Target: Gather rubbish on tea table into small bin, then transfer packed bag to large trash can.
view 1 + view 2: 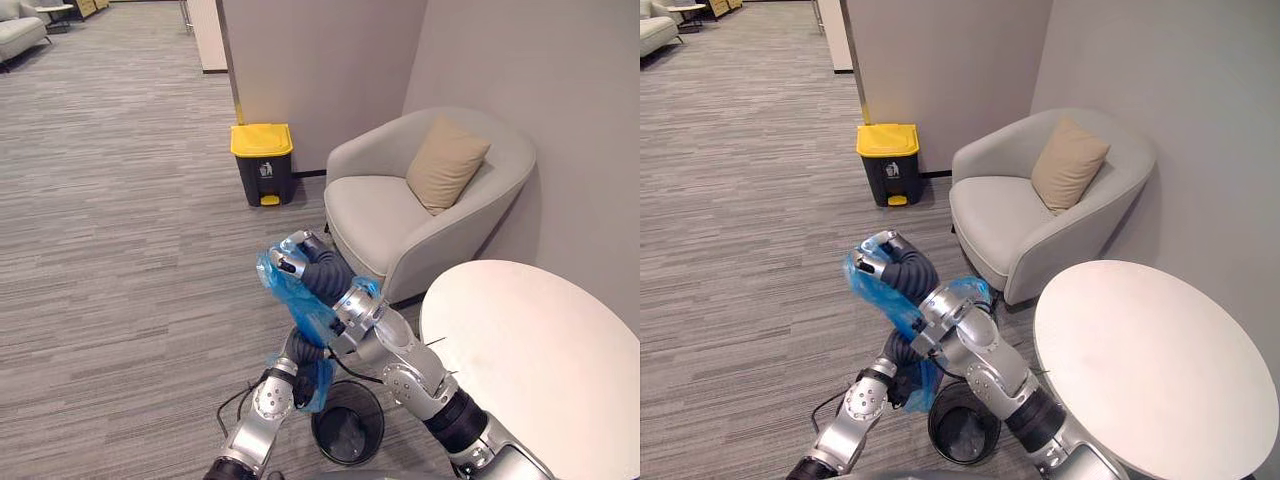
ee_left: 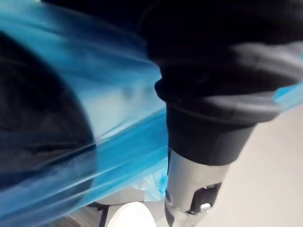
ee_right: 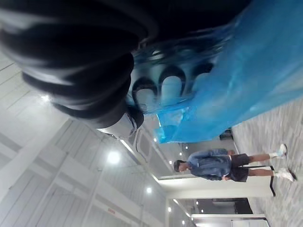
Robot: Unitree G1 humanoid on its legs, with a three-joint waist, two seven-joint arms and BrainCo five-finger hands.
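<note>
Nearest, the small black bin (image 1: pixel 352 432) stands on the carpet just left of the round white worktop (image 1: pixel 540 360). Above the bin, both arms meet on the blue plastic bag (image 1: pixel 300 300), which hangs in the air, lifted clear of the bin. The left hand (image 1: pixel 300 362) is at the bag's lower end, its fingers hidden by the film, so its grip cannot be told. The right hand (image 1: pixel 292 256) is curled tight around the bag's upper end. Beyond them, a grey armchair (image 1: pixel 380 215) with a beige cushion (image 1: pixel 445 160) sits against the right wall. Further left, well apart, the yellow-lidded trash can (image 1: pixel 262 165) stands by the wall with open carpet before it. The right wrist view shows a person (image 3: pixel 213 164) standing far off.
</note>
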